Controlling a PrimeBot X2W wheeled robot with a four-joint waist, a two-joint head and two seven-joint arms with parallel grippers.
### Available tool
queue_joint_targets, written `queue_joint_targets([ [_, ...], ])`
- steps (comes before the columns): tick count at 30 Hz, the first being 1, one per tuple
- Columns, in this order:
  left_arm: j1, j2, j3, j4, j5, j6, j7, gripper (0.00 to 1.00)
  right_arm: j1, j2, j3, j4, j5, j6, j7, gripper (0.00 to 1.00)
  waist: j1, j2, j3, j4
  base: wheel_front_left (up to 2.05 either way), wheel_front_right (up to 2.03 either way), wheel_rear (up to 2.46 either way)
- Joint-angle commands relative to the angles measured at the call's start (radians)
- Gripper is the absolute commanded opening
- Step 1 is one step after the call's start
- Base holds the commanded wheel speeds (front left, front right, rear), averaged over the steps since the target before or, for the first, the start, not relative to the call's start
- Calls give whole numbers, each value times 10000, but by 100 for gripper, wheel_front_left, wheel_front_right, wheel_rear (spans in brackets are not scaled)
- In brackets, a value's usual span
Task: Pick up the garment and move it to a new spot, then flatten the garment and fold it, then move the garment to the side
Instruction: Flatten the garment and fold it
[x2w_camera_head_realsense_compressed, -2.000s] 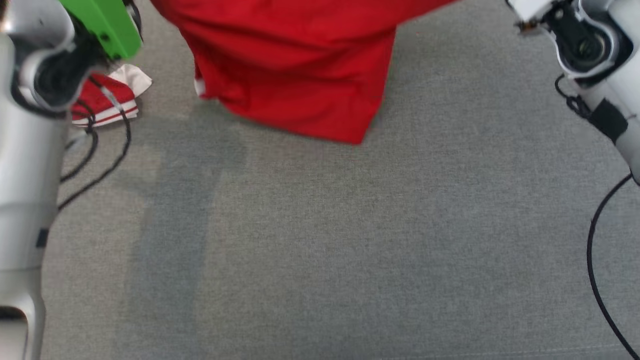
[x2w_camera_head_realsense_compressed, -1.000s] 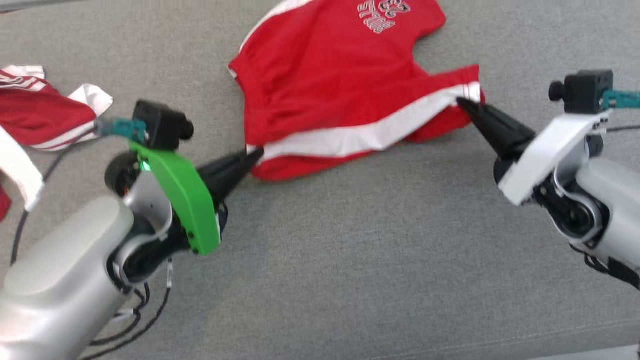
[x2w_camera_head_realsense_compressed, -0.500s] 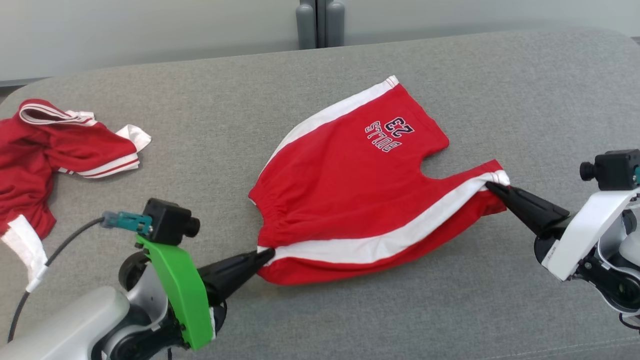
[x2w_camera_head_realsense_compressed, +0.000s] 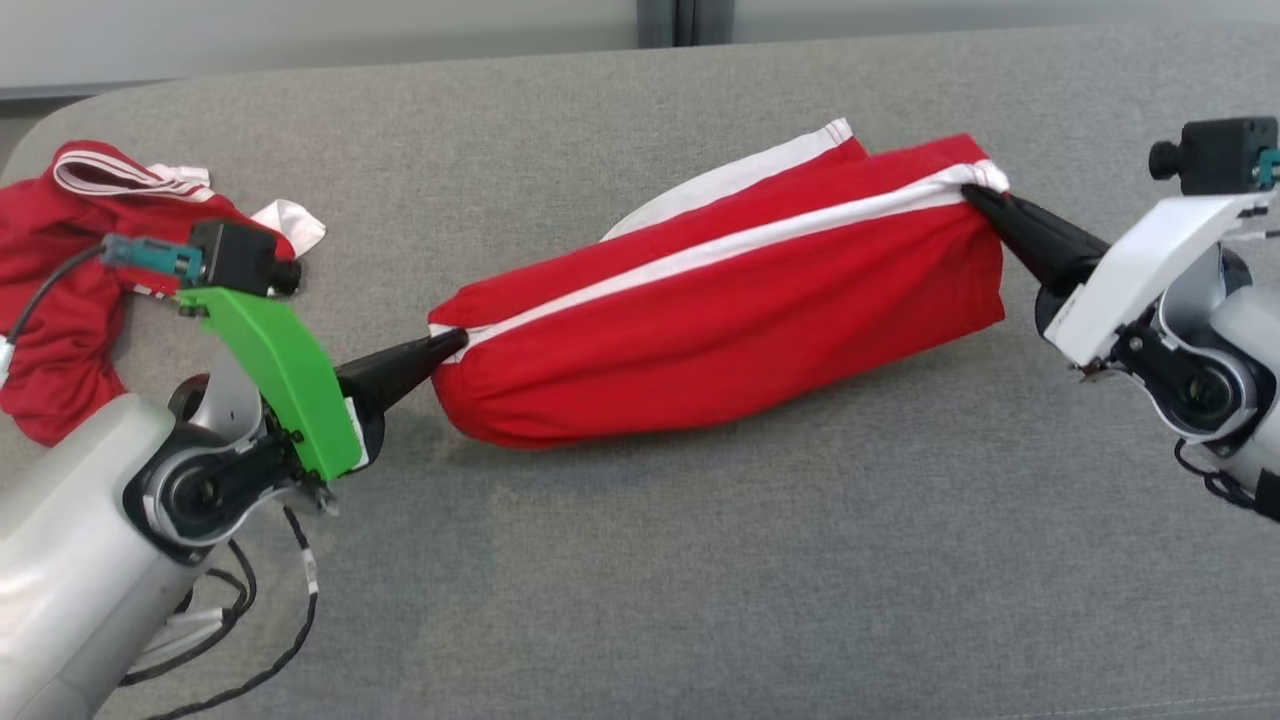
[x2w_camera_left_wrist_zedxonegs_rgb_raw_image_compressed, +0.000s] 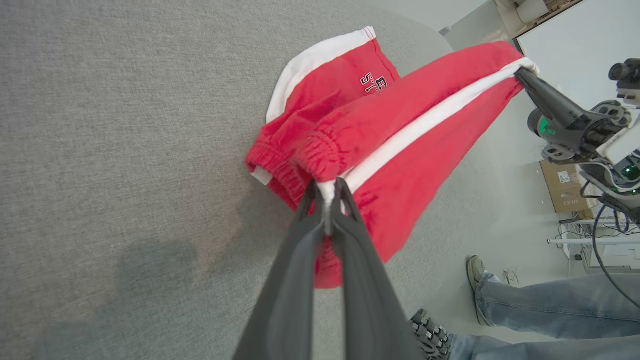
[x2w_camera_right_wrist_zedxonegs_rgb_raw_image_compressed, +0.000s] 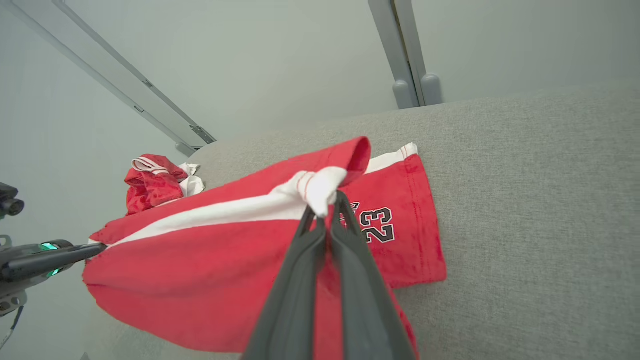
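Observation:
A pair of red shorts with a white side stripe hangs stretched between my two grippers over the grey surface. At the waistband end my left gripper is shut on the stripe, as the left wrist view confirms at the shorts and gripper. My right gripper is shut on the bunched white hem at the leg end; it appears again as the gripper pinching the shorts. The far leg with the printed "23" lies on the surface beneath the raised half.
A second red and white garment lies crumpled at the far left of the surface. Cables trail under my left arm. A person's legs in jeans and shoes stand beside the surface. A grey post rises behind it.
Both grippers have lifted the near striped edge of the shorts and carried it over the far leg, hiding the print from the head view. The head camera has also shifted between frames.

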Motion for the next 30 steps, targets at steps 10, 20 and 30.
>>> queue_joint_targets([
  [10, -1815, -1291, -19, 1460, 515, -125, 341, 0, -2006, 791, 85, 2315, -223, 0, 1330, 0, 0, 0, 1997, 529, 0, 0, 0],
  [20, -2694, -2083, -248, 2387, 816, -126, 452, 0, -2908, 1354, 253, 3762, -398, 0, 1595, 0, 0, 0, 2808, 729, 0, 0, 0],
  [30, -2444, -1969, -376, 2612, 837, -127, 144, 100, -2429, 1750, 299, 4077, -279, 0, 718, 100, 0, 0, 2180, 702, 0, 0, 0],
])
